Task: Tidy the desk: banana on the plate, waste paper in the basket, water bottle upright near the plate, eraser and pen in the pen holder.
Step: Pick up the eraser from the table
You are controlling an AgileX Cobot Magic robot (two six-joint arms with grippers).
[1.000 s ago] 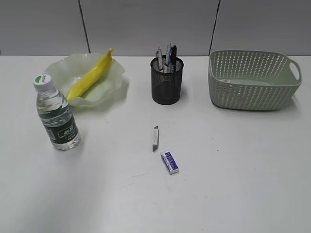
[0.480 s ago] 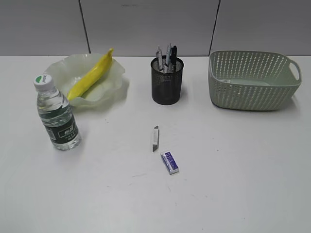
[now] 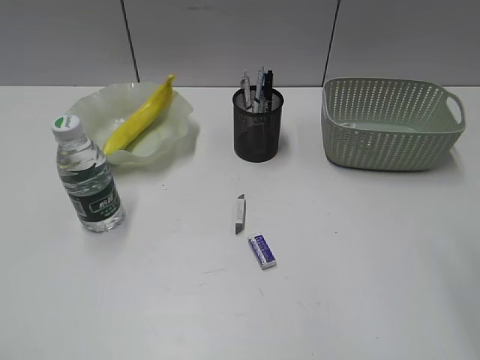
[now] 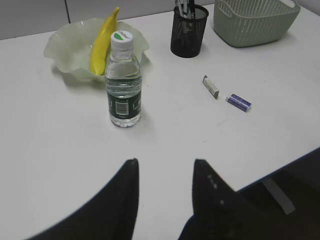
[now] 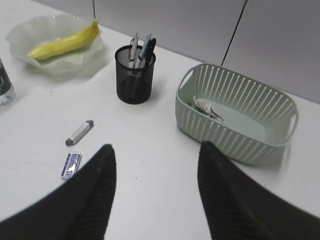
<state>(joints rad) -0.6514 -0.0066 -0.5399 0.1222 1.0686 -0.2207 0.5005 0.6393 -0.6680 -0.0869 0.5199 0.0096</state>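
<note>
Table (image 3: 375, 285), white and smooth, is carrying everything: sage-green perforated basket (image 3: 390, 124) at upper right holding crumpled white paper (image 5: 207, 109), yellow banana (image 3: 141, 116) lying in the ruffled pale green plate (image 3: 180, 131) at upper left, clear bottle (image 3: 88, 176) standing below it. Black mesh cup (image 3: 257, 127) is sitting at upper centre. Lower centre, a small blue-sleeved eraser (image 3: 262, 251) and a grey stick-like piece (image 3: 239, 213) are lying loose, just apart. Both pincers, left (image 4: 165, 172) and right (image 5: 155, 155), are hanging apart, empty. Grabbing the flat eraser risks nudging its neighbour or slipping off.
</note>
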